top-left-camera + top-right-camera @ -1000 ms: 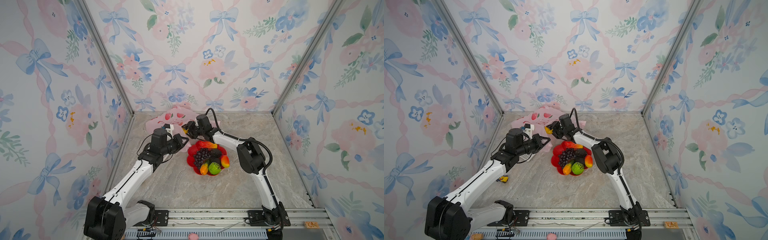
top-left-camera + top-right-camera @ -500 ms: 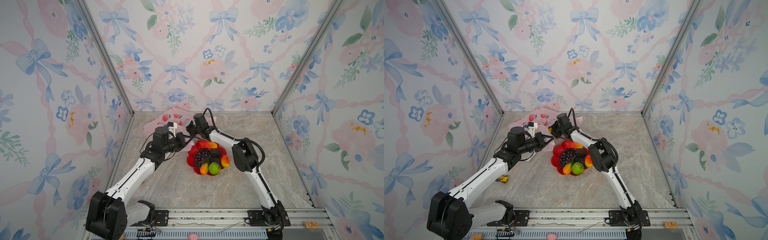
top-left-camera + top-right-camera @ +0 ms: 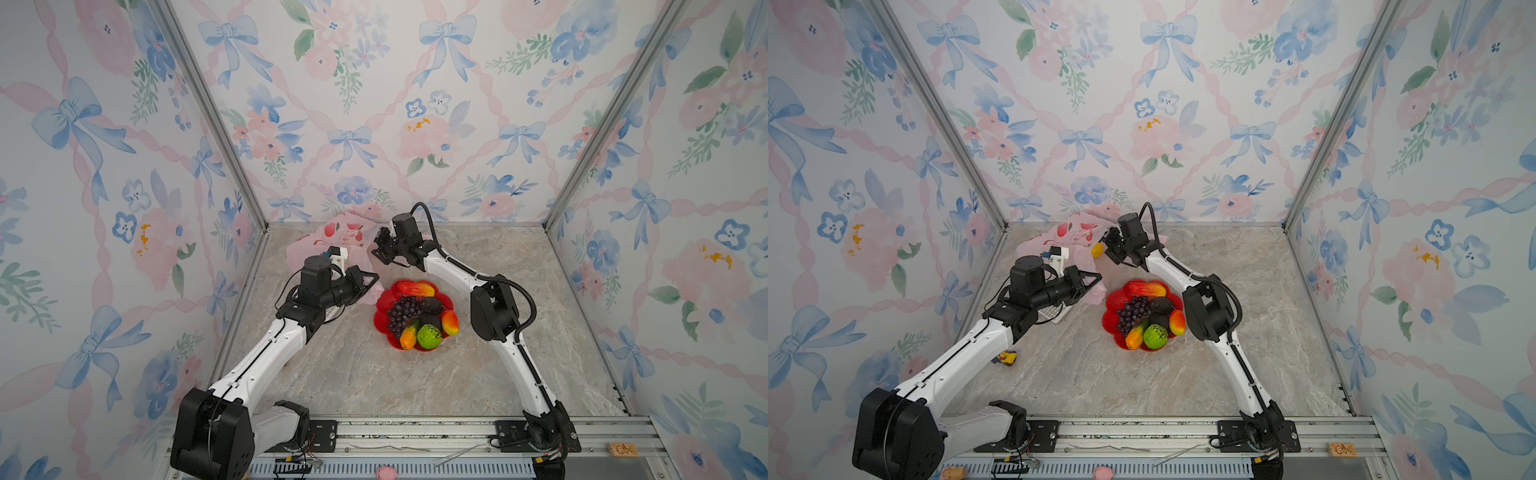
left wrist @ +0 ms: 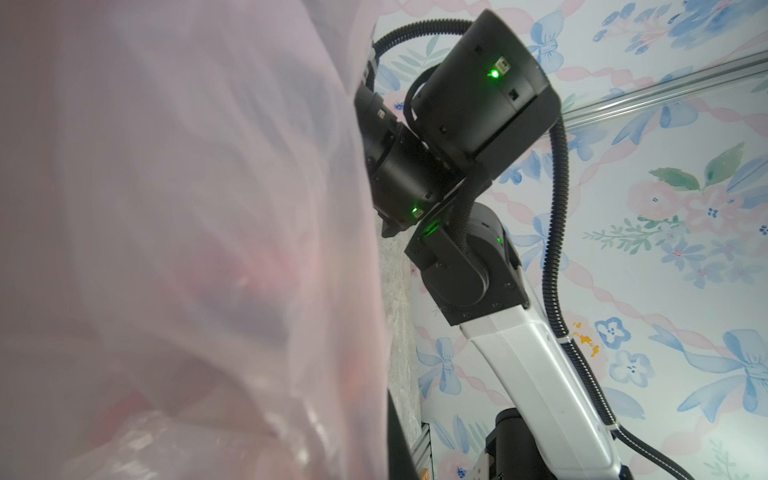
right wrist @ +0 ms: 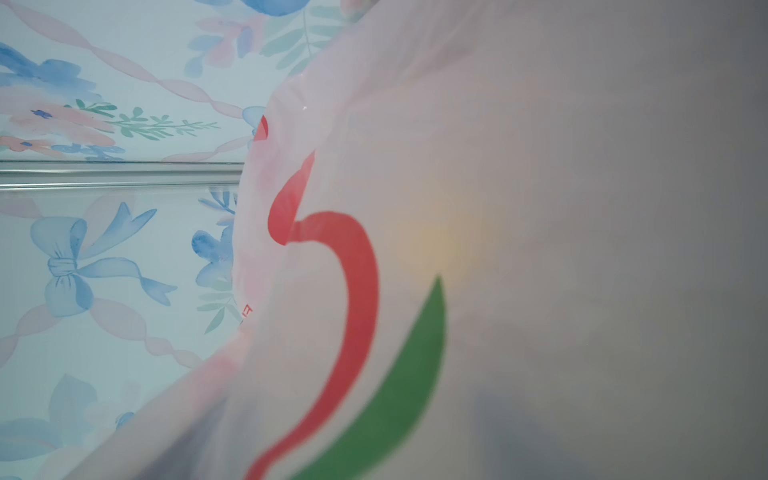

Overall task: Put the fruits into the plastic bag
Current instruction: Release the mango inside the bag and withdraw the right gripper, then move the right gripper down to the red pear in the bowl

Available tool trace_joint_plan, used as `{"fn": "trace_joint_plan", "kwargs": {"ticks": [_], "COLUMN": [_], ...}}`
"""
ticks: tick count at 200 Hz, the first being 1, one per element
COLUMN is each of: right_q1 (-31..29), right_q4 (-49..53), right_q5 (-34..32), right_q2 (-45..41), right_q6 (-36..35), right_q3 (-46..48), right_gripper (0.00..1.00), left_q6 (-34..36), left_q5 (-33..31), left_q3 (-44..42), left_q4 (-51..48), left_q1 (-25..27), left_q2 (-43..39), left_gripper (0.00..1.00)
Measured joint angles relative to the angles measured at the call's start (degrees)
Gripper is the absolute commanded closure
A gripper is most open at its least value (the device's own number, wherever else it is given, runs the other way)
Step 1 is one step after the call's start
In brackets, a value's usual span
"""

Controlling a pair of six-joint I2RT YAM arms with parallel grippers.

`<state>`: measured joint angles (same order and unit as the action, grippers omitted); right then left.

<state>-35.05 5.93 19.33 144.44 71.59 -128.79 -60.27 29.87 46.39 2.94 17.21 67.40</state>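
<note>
Fruits (image 3: pixel 415 320) light, hard, glossy, heaped on red plate (image 3: pixel 380 305); pinch across middle. Plastic bag (image 3: pixel 345 237) back-left on table, thin, limp, slippery; left gripper (image 3: pixel 371 277) clamped on its edge. Right gripper (image 3: pixel 1109 250) at bag mouth beside yellow fruit (image 3: pixel 1097 250); jaws open.

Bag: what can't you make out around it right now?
1. Whether the open right gripper jaws touch the bag: too small in both top views; bag film fills the right wrist view.
2. Yellow fruit: inside the bag or just at its mouth, unclear; the wrist view gives only a yellow blur.
3. Left gripper grip: blurred film covers it in the left wrist view.
</note>
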Motion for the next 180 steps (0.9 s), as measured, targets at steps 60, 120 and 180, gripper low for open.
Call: {"fn": "trace_joint_plan", "kwargs": {"ticks": [60,120,180], "right_q1": [2.32,3.78,6.58], "right_q4": [-0.07,-2.71,10.95], "right_q5": [3.30,9.29,20.02], "right_q2": [-1.92,-6.34,-16.74], "right_q6": [-1.62,-1.62,-6.01], "right_q3": [1.70,4.39,9.90], "right_gripper": [0.17,0.17,0.17], "left_q6": [5.27,7.02,7.61], "left_q5": [-2.43,-4.50,-6.49], "left_q3": [-0.02,-1.09,-1.07], "left_q4": [-7.43,-8.90,-9.07], "left_q1": [-0.15,-0.15,-0.15], "left_q2": [-2.27,-2.91,-0.33], "left_gripper": [1.00,1.00,1.00]}}
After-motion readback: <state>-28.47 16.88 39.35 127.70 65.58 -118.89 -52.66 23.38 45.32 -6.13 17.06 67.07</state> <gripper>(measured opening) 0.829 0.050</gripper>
